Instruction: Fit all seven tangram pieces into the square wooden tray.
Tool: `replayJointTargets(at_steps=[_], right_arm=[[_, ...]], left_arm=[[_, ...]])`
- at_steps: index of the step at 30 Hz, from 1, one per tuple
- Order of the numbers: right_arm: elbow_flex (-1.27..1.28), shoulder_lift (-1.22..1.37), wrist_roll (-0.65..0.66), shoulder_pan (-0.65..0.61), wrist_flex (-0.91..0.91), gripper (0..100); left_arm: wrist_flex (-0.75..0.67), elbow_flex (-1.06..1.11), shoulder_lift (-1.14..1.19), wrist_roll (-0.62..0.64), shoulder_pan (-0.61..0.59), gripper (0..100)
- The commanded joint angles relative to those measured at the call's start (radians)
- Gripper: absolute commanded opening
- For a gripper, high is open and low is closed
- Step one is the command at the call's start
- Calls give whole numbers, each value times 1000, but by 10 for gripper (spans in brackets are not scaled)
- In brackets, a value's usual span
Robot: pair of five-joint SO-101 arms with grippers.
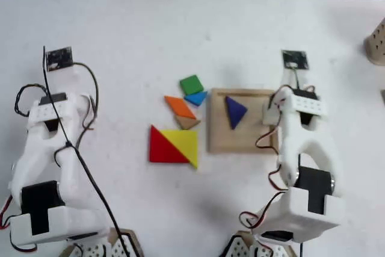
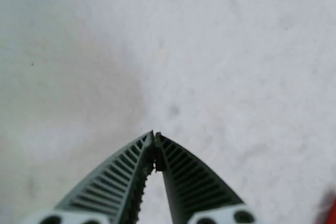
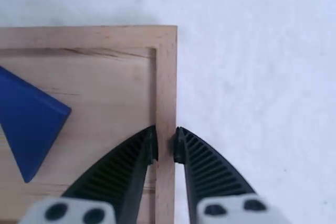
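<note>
Your right hand (image 3: 164,144) sits astride one wall of the wooden tray (image 3: 89,36), on the side away from the loose pieces. One finger is inside the recess, the other is outside on the table (image 1: 138,28), and the rim looks nipped between them. That reads as an anchoring hold. With the wall pinched, the tray should not skate when a piece is slid or dropped in, and you could also drag it nearer to the pile.

Your left hand (image 2: 154,142) has its fingers pressed together on nothing. It hangs over bare table, well apart from the tray, and seems to be parked clear of the work.

Only the dark blue triangle (image 1: 233,111) lies in the tray. It sits loosely near the middle instead of tucked into a corner, so it will probably need nudging before its neighbours fit.

Six pieces wait on the table just beside the tray's other wall:
- The green square (image 1: 191,83) and the light blue triangle (image 1: 195,97) touch at a corner.
- The orange piece (image 1: 179,106) lies against the tan piece (image 1: 187,123).
- The red triangle (image 1: 165,147) and the yellow triangle (image 1: 183,142) are joined along their long edges.

That cluster sits between the arms, so the idle left hand looks the more natural one to fetch from it. The job is barely begun, with one piece of seven placed.
</note>
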Motion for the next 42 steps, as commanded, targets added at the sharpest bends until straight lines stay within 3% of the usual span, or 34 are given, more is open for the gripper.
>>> replayJointTargets(at_steps=[1,11,20,26,30,37,42], right_arm=[[-81,-10,-14,-76,-22,18],[-84,27,-14,-203,-21,17],[-84,-27,-11,-28,-24,17],[-92,-10,-3,2,-104,17],[-221,96,-8,-2,-94,17],[-628,412,-3,-2,104,17],[-847,561,74,-76,226,17]], left_arm=[[-18,-54,-1,15,-8,24],[-18,-54,-1,14,-8,24],[-18,-54,-1,14,-8,24],[-18,-54,-1,14,-8,24],[-18,-54,-1,14,-8,24],[-18,-54,-1,14,-7,24],[-25,-54,-1,14,-5,24]])
